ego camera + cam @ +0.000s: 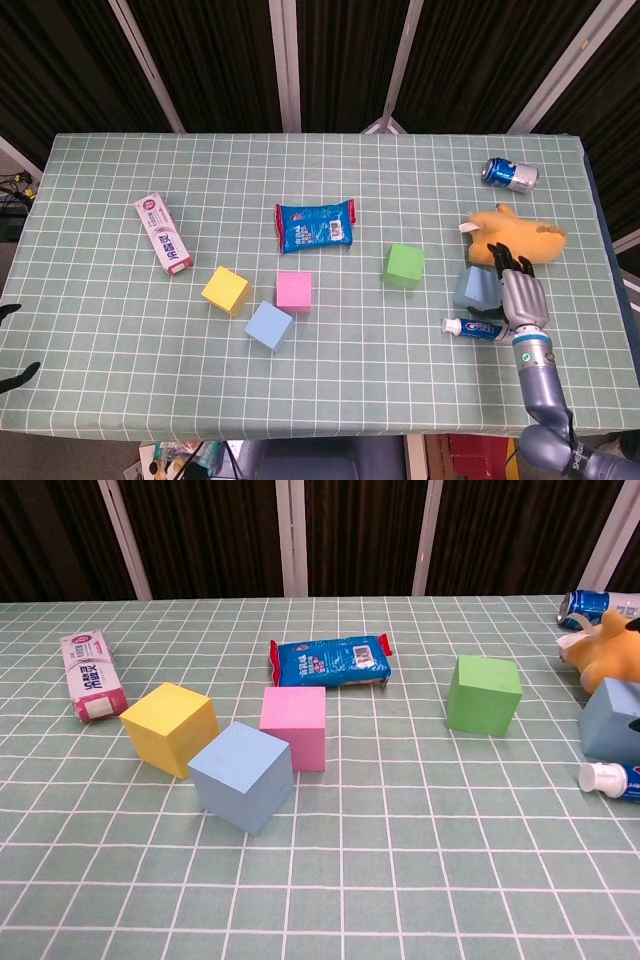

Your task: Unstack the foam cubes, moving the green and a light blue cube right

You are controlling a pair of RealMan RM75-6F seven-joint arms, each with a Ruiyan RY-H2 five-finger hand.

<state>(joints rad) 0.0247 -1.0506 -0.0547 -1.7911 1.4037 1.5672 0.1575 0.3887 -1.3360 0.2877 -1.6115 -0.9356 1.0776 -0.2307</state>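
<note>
Seen from above and from chest height: a table (120, 360) under a pale green checked cloth. Near the right edge, a light blue foam cube (474, 288) resting on the cloth, just above a small white-capped toothpaste tube (472, 327) and below an orange plush toy (515, 236). At its right side the robot's right hand (520, 296), open, dark fingertips (499, 260) pointing toward the plush toy. Left of it and apart, a green foam cube (404, 265), standing alone. Further left, a loose cluster: a pink foam cube (294, 291), a yellow foam cube (225, 290), a second light blue foam cube (268, 326), none stacked. Beyond them, a blue snack packet (316, 225), a pink-and-white toothpaste box (163, 234), and a blue drink can (510, 174) lying at the far right. Left hand out of sight from chest height, only its fingertips showing at the left edge from above.
</note>
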